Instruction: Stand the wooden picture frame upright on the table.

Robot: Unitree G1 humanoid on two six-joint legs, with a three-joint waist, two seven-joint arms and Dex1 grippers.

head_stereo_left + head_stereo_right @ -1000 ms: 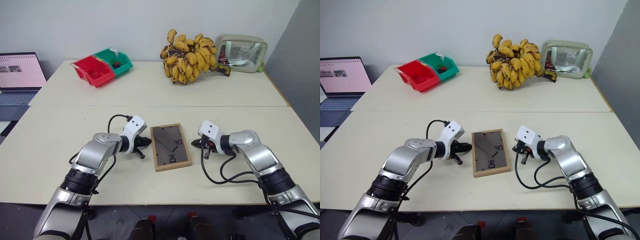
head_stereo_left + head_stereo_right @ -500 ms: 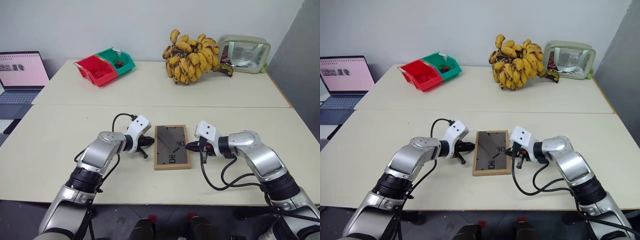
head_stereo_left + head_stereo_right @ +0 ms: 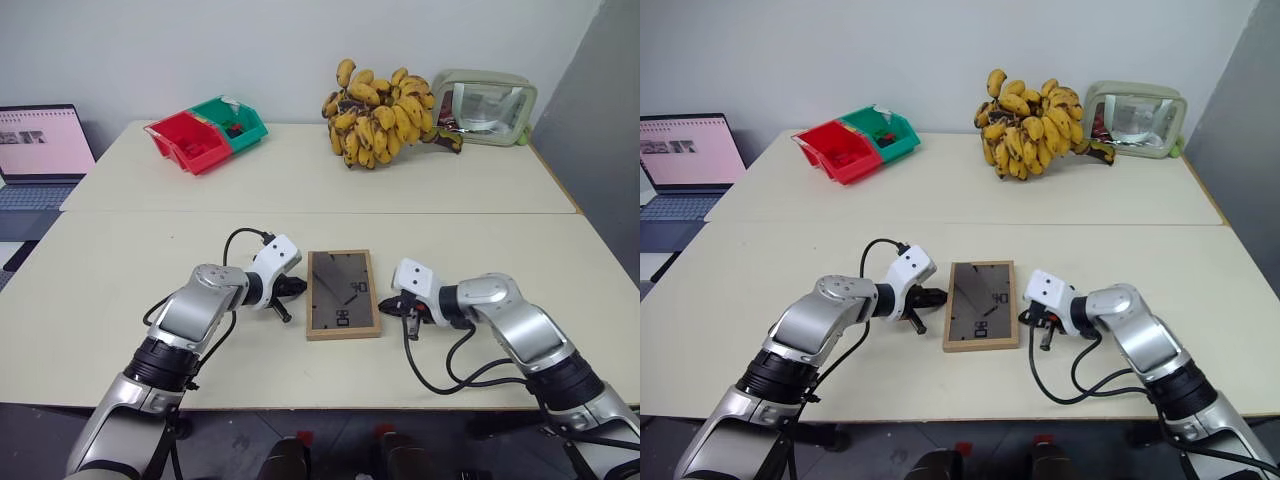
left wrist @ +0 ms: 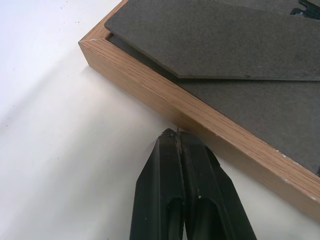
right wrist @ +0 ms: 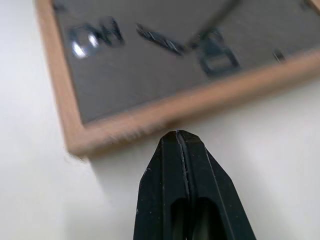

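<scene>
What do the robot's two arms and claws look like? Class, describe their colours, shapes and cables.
Both arms have rounded silver-grey shells with black ribbed joints near the bottom of the head views. Each wrist carries a white boxy block with small dark dots, and a looping black cable runs from it. The left claw and right claw each have two slim, tapered black fingers.

Head cameras overlook the table (image 3: pixel 300 180); wrist cameras sit close.
</scene>
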